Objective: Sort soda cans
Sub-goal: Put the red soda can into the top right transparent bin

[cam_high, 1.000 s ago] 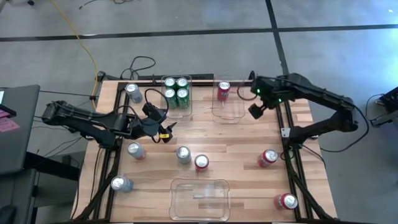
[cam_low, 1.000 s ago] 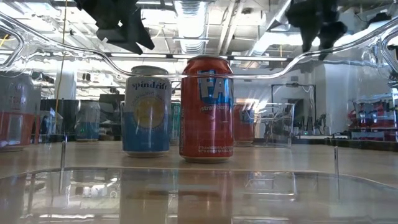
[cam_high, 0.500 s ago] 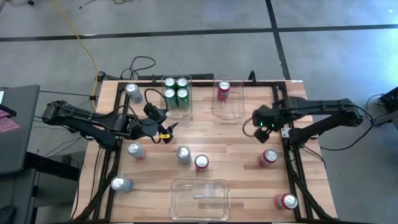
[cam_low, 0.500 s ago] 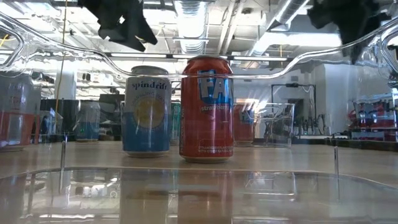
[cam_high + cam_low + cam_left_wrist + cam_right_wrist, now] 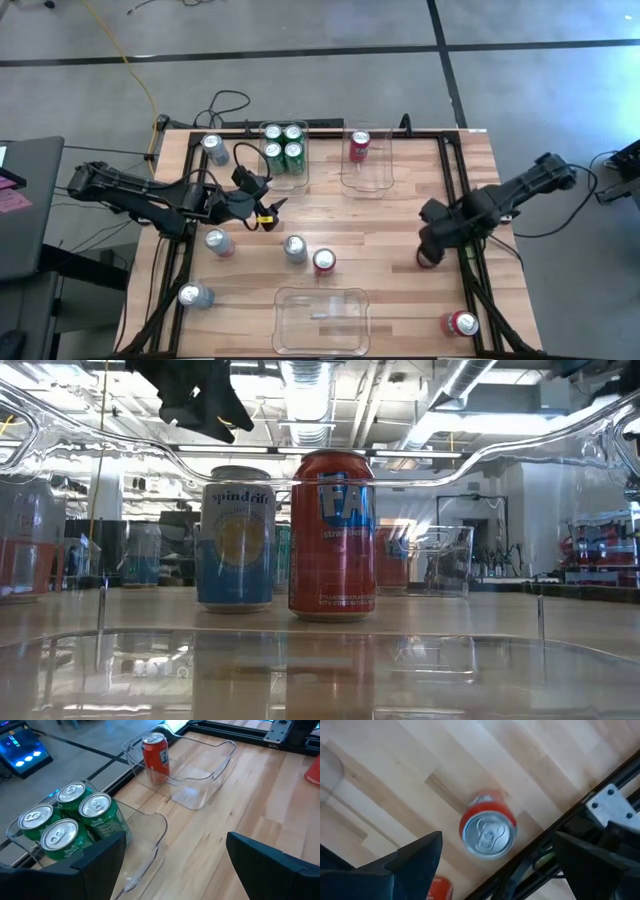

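Four green cans [image 5: 283, 143] stand in a clear bin at the far edge, and one red can [image 5: 359, 145] stands in the bin [image 5: 368, 178] beside it. Several silver cans, such as one [image 5: 294, 248] near the middle, and a red can [image 5: 324, 261] stand loose on the table. My right gripper [image 5: 436, 236] is open and hovers over a red can [image 5: 487, 831] by the table's right rail, its fingers still above the top of the can. My left gripper [image 5: 176, 840] is open and waits left of centre, facing the green cans [image 5: 65, 820].
An empty clear bin [image 5: 320, 320] sits at the near edge. Another red can [image 5: 460, 323] stands at the near right corner. The black frame rail [image 5: 580, 827] runs close beside the can under my right gripper. Bare wood lies between the bins.
My right gripper has swung from beside the far red-can bin toward the near right of the table and now stands above the red can by the right rail.
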Action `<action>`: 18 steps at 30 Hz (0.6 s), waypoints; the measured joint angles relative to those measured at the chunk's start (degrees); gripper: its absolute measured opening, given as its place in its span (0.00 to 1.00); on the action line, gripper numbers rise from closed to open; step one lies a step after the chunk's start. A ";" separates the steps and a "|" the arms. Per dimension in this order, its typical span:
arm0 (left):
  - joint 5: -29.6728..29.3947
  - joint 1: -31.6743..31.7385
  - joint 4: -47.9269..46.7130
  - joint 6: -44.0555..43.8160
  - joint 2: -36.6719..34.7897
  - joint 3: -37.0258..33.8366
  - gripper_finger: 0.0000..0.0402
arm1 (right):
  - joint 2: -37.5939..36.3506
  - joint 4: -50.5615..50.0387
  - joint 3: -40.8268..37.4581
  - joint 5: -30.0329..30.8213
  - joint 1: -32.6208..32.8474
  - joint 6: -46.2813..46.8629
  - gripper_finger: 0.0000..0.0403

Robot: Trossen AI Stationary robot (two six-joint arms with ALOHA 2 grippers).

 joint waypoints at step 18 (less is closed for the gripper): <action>-0.01 0.00 2.69 2.71 0.00 0.00 0.84 | 0.07 8.34 -10.06 1.01 7.91 6.84 0.99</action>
